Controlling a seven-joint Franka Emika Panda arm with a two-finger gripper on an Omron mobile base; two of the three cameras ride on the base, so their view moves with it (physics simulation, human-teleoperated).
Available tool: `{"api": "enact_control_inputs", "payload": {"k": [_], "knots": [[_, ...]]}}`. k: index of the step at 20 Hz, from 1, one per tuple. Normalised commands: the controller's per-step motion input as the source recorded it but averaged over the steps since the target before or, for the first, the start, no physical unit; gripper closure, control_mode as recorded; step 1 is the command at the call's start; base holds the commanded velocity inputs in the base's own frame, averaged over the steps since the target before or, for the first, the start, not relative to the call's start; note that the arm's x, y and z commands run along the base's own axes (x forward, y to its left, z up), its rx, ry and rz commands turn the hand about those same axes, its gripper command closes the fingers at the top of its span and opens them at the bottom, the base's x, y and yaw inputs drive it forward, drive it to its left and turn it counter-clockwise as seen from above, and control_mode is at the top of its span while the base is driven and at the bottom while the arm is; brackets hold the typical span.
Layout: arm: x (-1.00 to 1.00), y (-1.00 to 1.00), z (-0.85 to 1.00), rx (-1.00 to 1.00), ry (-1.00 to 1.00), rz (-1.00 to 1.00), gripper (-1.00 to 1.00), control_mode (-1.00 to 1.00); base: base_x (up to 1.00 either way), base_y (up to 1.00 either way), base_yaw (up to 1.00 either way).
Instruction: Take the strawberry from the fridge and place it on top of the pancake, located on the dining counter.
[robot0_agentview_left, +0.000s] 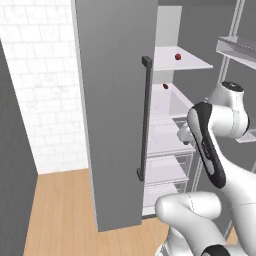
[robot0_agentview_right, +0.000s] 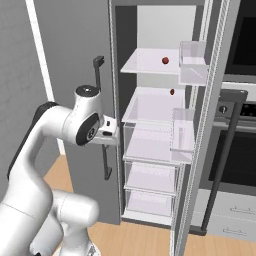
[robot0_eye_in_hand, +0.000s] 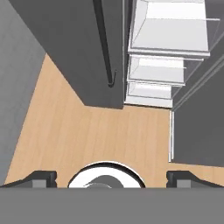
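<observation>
- The fridge (robot0_agentview_right: 150, 135) stands with its right door swung wide, white shelves and clear drawers on show; its left door (robot0_agentview_left: 112, 110) is shut, a long dark bar handle (robot0_agentview_left: 145, 117) running down its edge.
- The strawberry (robot0_agentview_right: 165, 60) sits alone on the top white shelf (robot0_agentview_right: 145, 62), toward that shelf's right side, touching nothing else.
- One shelf lower, a darker brown-red lump (robot0_agentview_right: 172, 92) rests near the back right corner.
- The white arm is raised in front of the shut door, beside the handle, with its hand turned downward, well apart from both shelves.
- The claw (robot0_eye_in_hand: 111, 177) is spread wide and released, its two dark tips far apart over the light-wood floor (robot0_eye_in_hand: 87, 135), with nothing between them.
- Clear bins (robot0_agentview_right: 192, 60) line the inside of the open door.
- A dark oven front (robot0_agentview_right: 240, 150) is to the fridge's right.
</observation>
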Motion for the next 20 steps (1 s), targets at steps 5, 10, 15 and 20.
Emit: {"api": "enact_control_inputs", "payload": {"k": [5,10,15,20], "knots": [[-0.50,0.15,-0.01,-0.05,0.01,-0.32,-1.00,-1.00,0.00,0.00,0.00],[-0.11,0.26,-0.13,0.00,0.00,-0.08,-1.00,-1.00,0.00,0.00,0.00],[-0.01,0.24,-0.39,0.04,0.00,0.00,-1.00,-1.00,0.00,0.00,0.00],[0.00,0.02,-0.02,0.00,0.00,0.00,-1.00,-1.00,0.00,0.00,0.00]]}}
